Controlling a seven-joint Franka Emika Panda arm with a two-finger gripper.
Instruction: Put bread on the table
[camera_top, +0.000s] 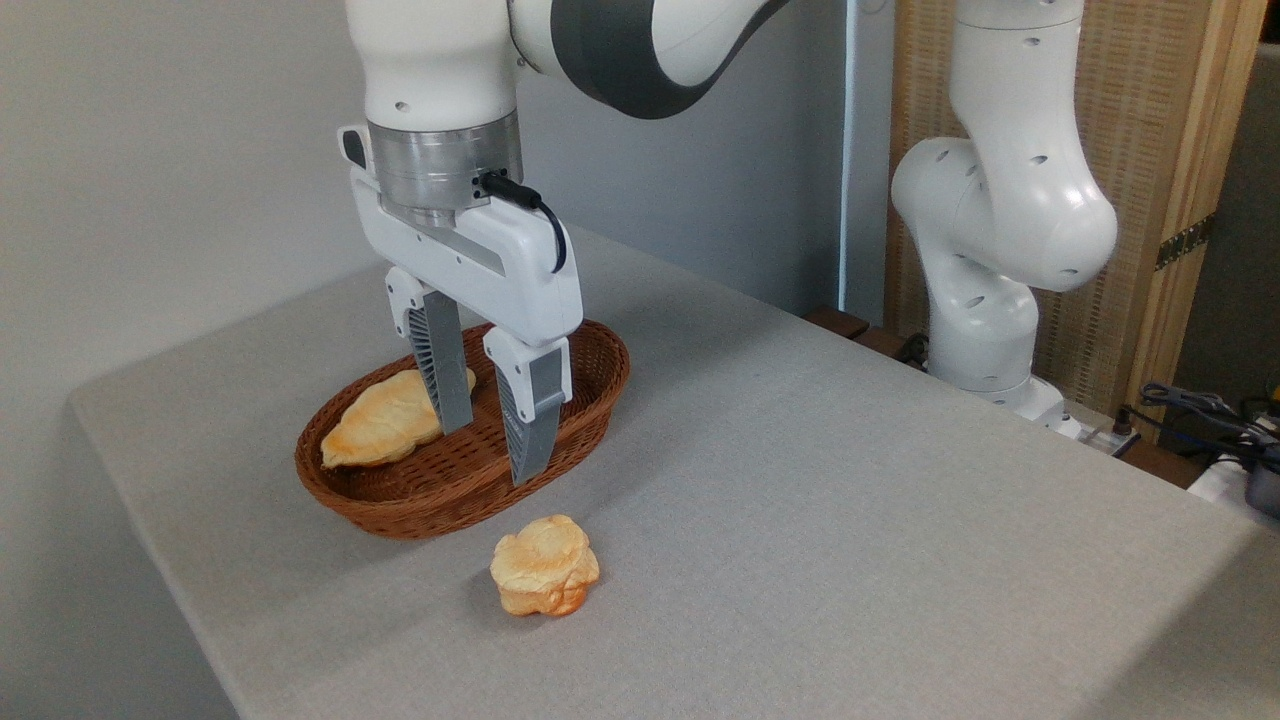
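Grey cloth covers the table (800, 480), whose far right corner is cut off by the frame edge, with cables and a wooden screen behind it. Left of centre, a wicker basket (440, 490) holds the bread (385, 420), its right end hidden behind one finger of the gripper (490, 425). The gripper hangs over the basket with jaws spread and empty, and a small flower-shaped bun (545, 578) lies on the cloth just in front of the basket.

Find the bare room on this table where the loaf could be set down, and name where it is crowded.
The table is bare right of the basket, out to the robot base, and along the front beyond the round bun. It is crowded at the left: the loaf lies in the basket under the open fingers, with the bun just in front.
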